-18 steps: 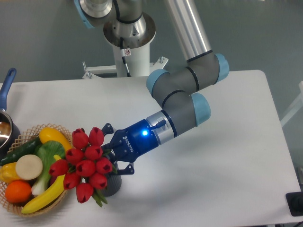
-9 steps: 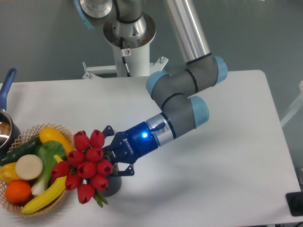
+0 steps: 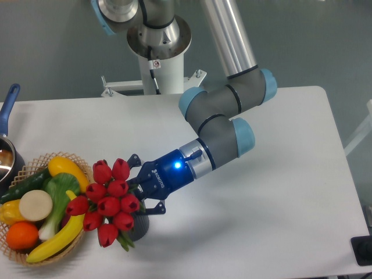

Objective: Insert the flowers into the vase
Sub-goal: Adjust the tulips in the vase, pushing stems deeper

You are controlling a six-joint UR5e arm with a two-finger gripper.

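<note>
White table w/ the arm reaching down-left across it. Wicker basket of fruit & veg sits just left of the vase; a blue-handled pot is further left at the table's edge. Flowers hang tilted over the vase, covering its mouth. Gripper, just above-right of the vase, is clenched on the flowers' stems. Vase is mostly hidden, upright.
</note>
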